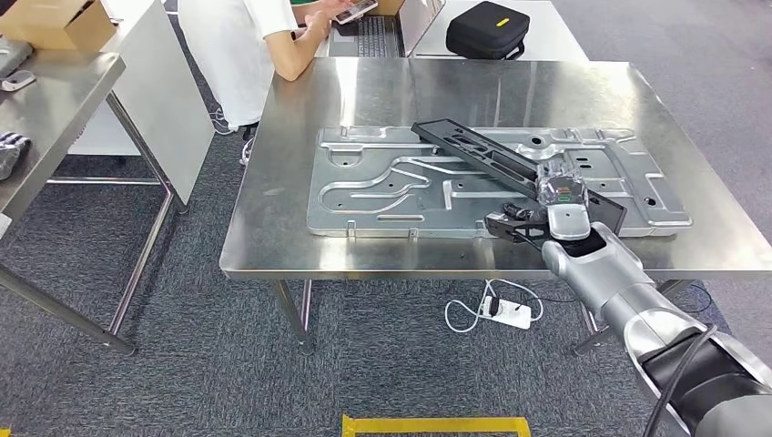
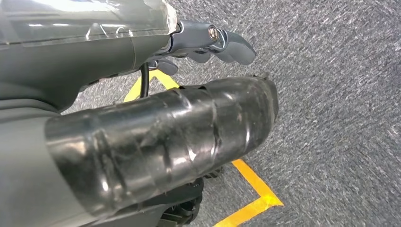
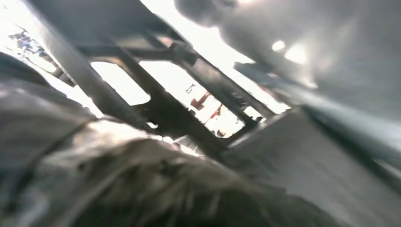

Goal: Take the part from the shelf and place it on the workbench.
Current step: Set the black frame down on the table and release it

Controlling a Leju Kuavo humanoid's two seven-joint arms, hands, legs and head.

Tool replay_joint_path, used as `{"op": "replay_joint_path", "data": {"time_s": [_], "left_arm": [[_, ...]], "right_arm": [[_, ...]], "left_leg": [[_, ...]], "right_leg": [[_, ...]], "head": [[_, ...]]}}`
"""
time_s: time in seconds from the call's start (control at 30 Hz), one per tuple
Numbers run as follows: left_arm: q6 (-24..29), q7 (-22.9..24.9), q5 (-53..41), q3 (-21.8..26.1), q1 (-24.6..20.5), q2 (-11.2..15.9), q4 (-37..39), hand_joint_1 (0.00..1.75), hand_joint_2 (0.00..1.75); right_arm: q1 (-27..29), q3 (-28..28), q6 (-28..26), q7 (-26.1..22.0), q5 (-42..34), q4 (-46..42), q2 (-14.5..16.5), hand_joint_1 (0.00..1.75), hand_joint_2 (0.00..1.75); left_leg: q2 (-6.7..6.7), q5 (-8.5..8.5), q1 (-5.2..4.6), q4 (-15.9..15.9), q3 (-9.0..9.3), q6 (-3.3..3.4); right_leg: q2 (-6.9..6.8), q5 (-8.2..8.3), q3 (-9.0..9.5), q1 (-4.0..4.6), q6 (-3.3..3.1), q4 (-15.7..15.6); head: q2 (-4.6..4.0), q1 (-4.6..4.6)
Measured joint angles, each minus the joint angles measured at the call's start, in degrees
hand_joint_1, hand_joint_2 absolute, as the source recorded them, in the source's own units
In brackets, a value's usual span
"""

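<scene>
Right wrist view is blurring badly: dark bars of the black frame part (image 3: 189, 90) are crossing a bright background, and the fingers are hard to make out.

In the head view the right hand (image 1: 557, 205) is sitting at the near end of the long black frame part (image 1: 482, 153), fingers closing around it. The part is lying diagonally across the stamped metal panel (image 1: 401, 182) on the steel workbench (image 1: 273, 218), its far end pointing away from the hand.

Left hand (image 2: 208, 42) is hanging over grey carpet (image 2: 340, 94) and yellow floor tape (image 2: 255, 189), fingers curling loosely, gripping nothing.

A person (image 1: 246, 45) is standing at the bench's far corner, cropped by the frame.
</scene>
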Motion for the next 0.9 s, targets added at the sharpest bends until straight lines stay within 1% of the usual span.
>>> {"op": "replay_joint_path", "data": {"time_s": [0.1, 0.17, 0.2, 0.23, 0.27, 0.33, 0.37, 0.4, 0.43, 0.47, 0.5, 0.53, 0.57, 0.6, 0.63, 0.67, 0.7, 0.73, 0.77, 0.8, 0.83, 0.87, 0.9], "left_arm": [[-0.57, -0.09, 0.09, 0.0, 0.0, 0.02, 0.0, 0.0, 0.0], [-0.99, -0.12, 0.22, 0.0, -0.03, -0.03, 0.0, 0.0, 0.0], [-1.14, -0.14, 0.27, -0.01, -0.04, -0.07, 0.0, 0.0, 0.0], [-1.26, -0.15, 0.32, -0.01, -0.05, -0.11, 0.0, 0.0, 0.0], [-1.37, -0.16, 0.34, -0.02, -0.05, -0.14, 0.0, 0.0, 0.0], [-1.57, -0.17, 0.39, -0.02, -0.01, -0.13, 0.0, 0.0, 0.0], [-1.69, -0.14, 0.41, -0.02, 0.01, -0.13, 0.0, 0.0, 0.0], [-1.8, -0.07, 0.42, -0.03, 0.02, -0.13, 0.0, 0.0, 0.0], [-1.88, 0.05, 0.42, -0.06, 0.01, -0.13, 0.0, 0.0, 0.0], [-1.94, 0.17, 0.42, -0.13, -0.02, -0.13, 0.0, 0.0, 0.0], [-1.97, 0.27, 0.4, -0.27, -0.07, -0.09, 0.0, 0.0, 0.0], [-1.99, 0.32, 0.4, -0.43, -0.12, -0.01, 0.0, 0.0, 0.0], [-2.05, 0.3, 0.38, -0.61, -0.14, 0.04, 0.0, 0.0, 0.0], [-2.14, 0.25, 0.37, -0.75, -0.15, 0.1, 0.0, 0.0, 0.0], [-2.23, 0.19, 0.36, -0.83, -0.12, 0.12, 0.0, 0.0, 0.0], [-2.31, 0.1, 0.35, -0.88, -0.08, 0.09, 0.0, 0.0, 0.0], [-2.34, 0.03, 0.37, -0.91, -0.05, 0.09, 0.0, 0.0, 0.0], [-2.35, -0.02, 0.38, -0.92, -0.01, 0.09, 0.0, 0.0, 0.0], [-2.37, -0.05, 0.41, -0.94, 0.01, 0.09, 0.0, 0.0, 0.0], [-2.37, -0.07, 0.45, -0.95, 0.0, 0.09, 0.0, 0.0, 0.0], [-2.35, -0.06, 0.53, -0.96, 0.0, 0.09, 0.0, 0.0, 0.0], [-2.34, -0.04, 0.64, -0.96, -0.01, 0.09, 0.0, 0.0, 0.0], [-2.33, -0.03, 0.73, -0.96, -0.01, 0.09, 0.0, 0.0, 0.0]], "right_arm": [[0.4, -0.57, 0.7, -0.07, -0.03, -0.99, -0.97, 0.0, 0.0], [0.78, -0.85, 0.84, -0.07, -0.1, -1.59, -1.9, 0.0, 0.0], [0.95, -1.08, 0.87, -0.07, -0.14, -1.83, -2.4, 0.0, 0.0], [1.09, -1.38, 0.9, -0.07, -0.16, -2.03, -2.82, 0.0, 0.0], [1.19, -1.65, 0.92, -0.07, -0.16, -2.14, -3.13, 0.0, 0.0], [1.36, -1.97, 1.08, -0.11, -0.16, -2.2, -3.38, 0.0, 0.0], [1.57, -2.0, 1.26, -0.14, -0.16, -2.21, -3.42, 0.0, 0.0], [1.79, -2.0, 1.46, -0.16, -0.14, -2.22, -3.45, 0.0, 0.0], [1.96, -2.02, 1.63, -0.18, -0.09, -2.23, -3.51, 0.0, 0.0], [2.03, -2.06, 1.76, -0.18, -0.03, -2.29, -3.61, 0.0, 0.0], [2.01, -2.14, 1.8, -0.19, 0.05, -2.37, -3.7, 0.0, 0.0], [1.96, -2.23, 1.81, -0.19, 0.14, -2.45, -3.82, 0.0, 0.0], [1.96, -2.33, 1.83, -0.22, 0.2, -2.51, -3.94, 0.0, 0.0], [1.97, -2.46, 1.83, -0.25, 0.26, -2.52, -4.13, 0.0, 0.0], [2.04, -2.57, 1.8, -0.37, 0.3, -2.52, -4.34, 0.0, 0.0], [2.12, -2.69, 1.75, -0.53, 0.31, -2.52, -4.52, 0.0, 0.0], [2.18, -2.8, 1.67, -0.68, 0.31, -2.52, -4.7, 0.0, 0.0], [2.25, -2.91, 1.6, -0.86, 0.3, -2.53, -4.83, 0.0, 0.0], [2.39, -3.04, 1.54, -0.96, 0.28, -2.57, -4.96, 0.0, 0.0], [2.63, -3.21, 1.49, -1.01, 0.26, -2.61, -5.06, 0.0, 0.0], [2.97, -3.42, 1.46, -1.05, 0.23, -2.64, -5.13, 0.0, 0.0], [3.4, -3.63, 1.44, -1.06, 0.19, -2.67, -5.16, 0.0, 0.0], [3.82, -3.84, 1.42, -1.06, 0.15, -2.68, -5.2, 0.0, 0.0]], "left_leg": [[0.02, 0.08, -0.09, 0.08, 0.05, 0.3], [0.14, 0.67, 0.09, -0.49, 0.27, 0.64], [0.29, 1.08, 0.28, -1.1, 0.45, 0.82], [0.47, 1.52, 0.49, -1.73, 0.61, 1.0], [0.68, 1.88, 0.7, -2.23, 0.69, 1.11], [1.06, 2.14, 0.88, -2.39, 0.49, 1.13], [1.25, 2.21, 1.01, -2.3, 0.28, 1.01], [1.42, 2.29, 1.2, -2.15, 0.02, 0.84], [1.55, 2.37, 1.47, -1.89, -0.32, 0.58], [1.64, 2.4, 1.79, -1.49, -0.72, 0.21], [1.71, 2.38, 2.05, -0.99, -1.17, -0.3], [1.74, 2.38, 2.25, -0.55, -1.54, -0.87], [1.69, 2.43, 2.25, -0.18, -1.78, -1.44], [1.62, 2.59, 2.18, 0.02, -1.97, -1.98], [1.52, 2.86, 2.13, 0.03, -2.06, -2.48], [1.43, 3.1, 2.12, 0.06, -2.23, -2.94], [1.4, 2.8, 2.22, 0.37, -2.68, -3.29], [1.39, 1.64, 2.31, 1.4, -3.28, -3.49], [1.37, -0.45, 2.35, 3.54, -4.2, -3.52], [1.39, -3.18, 2.3, 6.73, -5.32, -3.41], [1.39, -5.85, 2.16, 10.51, -6.38, -3.25], [1.39, -7.75, 1.97, 13.9, -7.1, -3.03], [1.38, -8.65, 1.73, 15.97, -7.18, -2.71]], "right_leg": [[0.13, 0.14, 0.04, -0.16, 0.24, -0.02], [0.19, 0.25, 0.1, -0.24, 0.63, -0.13], [-0.01, -0.2, 0.04, -0.24, 0.86, 0.12], [-0.35, -1.32, -0.33, -0.29, 1.16, 1.17], [-0.79, -3.14, -1.11, -0.44, 1.49, 3.4], [-1.35, -7.35, -3.56, -1.06, 2.36, 10.23], [-1.47, -8.57, -4.47, -1.5, 2.84, 13.13], [-1.58, -8.7, -4.6, -1.97, 3.35, 14.31], [-1.73, -7.76, -3.65, -2.44, 3.91, 13.26], [-1.96, -6.11, -1.64, -2.95, 4.54, 10.13], [-2.17, -4.96, 0.69, -3.33, 5.22, 6.07], [-2.13, -3.84, 2.5, -3.39, 5.51, 2.97], [-2.06, -3.36, 3.57, -3.39, 5.37, 1.04], [-1.88, -3.44, 3.72, -3.19, 4.85, 0.57], [-1.69, -3.14, 3.35, -2.96, 4.06, 1.01], [-1.73, -3.09, 2.94, -2.95, 3.29, 1.02], [-1.79, -2.86, 2.48, -2.9, 2.59, 1.06], [-1.82, -2.45, 1.96, -2.84, 1.91, 1.03], [-1.87, -1.94, 1.4, -2.7, 1.22, 0.98], [-1.9, -1.48, 0.86, -2.47, 0.69, 1.0], [-1.87, -1.02, 0.27, -2.11, 0.28, 1.03], [-1.89, -0.58, -0.34, -1.69, -0.01, 1.08], [-1.88, -0.16, -0.91, -1.28, -0.22, 1.13]], "head": [[0.0, 0.0], [0.0, -0.01], [0.0, 0.0], [-0.01, 0.0], [-0.01, 0.02], [-0.02, 0.02], [-0.01, 0.03], [-0.01, 0.02], [-0.01, 0.02], [-0.01, 0.02], [-0.01, 0.02], [-0.01, 0.02], [-0.01, 0.02], [-0.01, 0.02], [-0.01, 0.01], [-0.01, 0.01], [-0.01, -0.04], [-0.01, -0.08], [-0.01, -0.12], [0.0, -0.16], [0.0, -0.16], [0.0, -0.15], [0.0, -0.15]]}}
